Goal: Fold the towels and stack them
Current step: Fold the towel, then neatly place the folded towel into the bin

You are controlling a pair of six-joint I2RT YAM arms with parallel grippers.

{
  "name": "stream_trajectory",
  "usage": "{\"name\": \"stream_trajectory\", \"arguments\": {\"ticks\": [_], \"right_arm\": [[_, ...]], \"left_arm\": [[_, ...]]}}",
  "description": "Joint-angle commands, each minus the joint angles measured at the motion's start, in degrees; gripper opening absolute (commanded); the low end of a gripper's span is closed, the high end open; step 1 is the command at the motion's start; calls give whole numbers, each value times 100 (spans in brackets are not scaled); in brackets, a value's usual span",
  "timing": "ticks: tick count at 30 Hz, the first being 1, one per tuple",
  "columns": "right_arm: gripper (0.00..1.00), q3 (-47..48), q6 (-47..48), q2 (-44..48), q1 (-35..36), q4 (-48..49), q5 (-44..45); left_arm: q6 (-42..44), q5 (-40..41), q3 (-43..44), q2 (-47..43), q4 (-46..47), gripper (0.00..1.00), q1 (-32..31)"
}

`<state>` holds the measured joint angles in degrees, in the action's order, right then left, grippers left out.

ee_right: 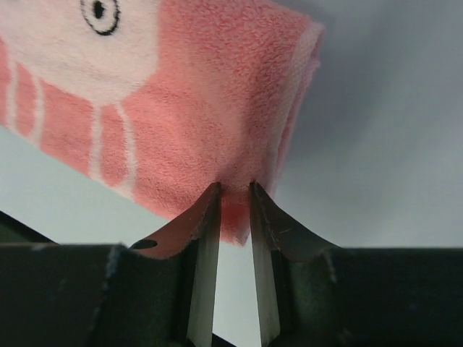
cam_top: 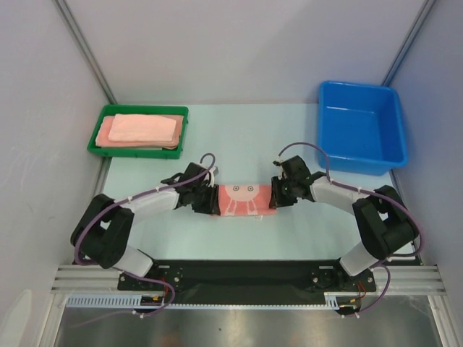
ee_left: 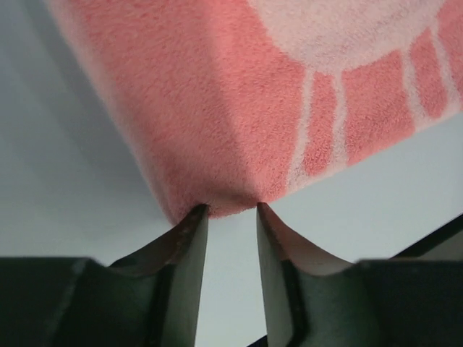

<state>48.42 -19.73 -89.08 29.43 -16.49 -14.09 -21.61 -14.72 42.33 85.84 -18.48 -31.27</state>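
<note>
Two folded towels [cam_top: 141,129] lie stacked in the green tray [cam_top: 145,108], while the pink motif towel [cam_top: 244,200], folded but not yet stacked, sits between the left gripper [ee_left: 231,208], jaws apart, and the right gripper [ee_right: 235,186], grip unclear.

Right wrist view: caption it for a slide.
Right gripper at the corner of a folded pink towel.

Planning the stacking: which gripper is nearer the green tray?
Left. The left gripper is at the pink towel's end nearer the green tray; the right gripper at its far end.
</note>
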Motion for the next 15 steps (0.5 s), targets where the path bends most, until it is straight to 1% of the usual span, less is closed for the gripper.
{"name": "stream_trajectory", "arguments": {"ticks": [1, 3, 5, 6, 9, 14, 15], "right_arm": [[27, -79, -49, 48, -60, 252, 327], [27, -61, -49, 197, -95, 138, 415], [28, -79, -23, 311, -104, 85, 520], [29, -87, -14, 408, -113, 50, 582], [31, -87, 48, 601, -113, -152, 600], [34, 79, 144, 1190, -131, -302, 486], [35, 123, 171, 1252, -139, -328, 460]], "left_arm": [[-441, 740, 249, -479, -57, 42, 15], [-397, 900, 495, -664, -182, 52, 76], [-310, 971, 540, -858, -183, 55, 234], [-283, 936, 531, -859, -139, 59, 383], [-160, 638, 435, -640, 80, 62, 586], [-142, 224, 241, -69, 590, 63, 595], [-160, 163, 224, 159, 730, 63, 595]]}}
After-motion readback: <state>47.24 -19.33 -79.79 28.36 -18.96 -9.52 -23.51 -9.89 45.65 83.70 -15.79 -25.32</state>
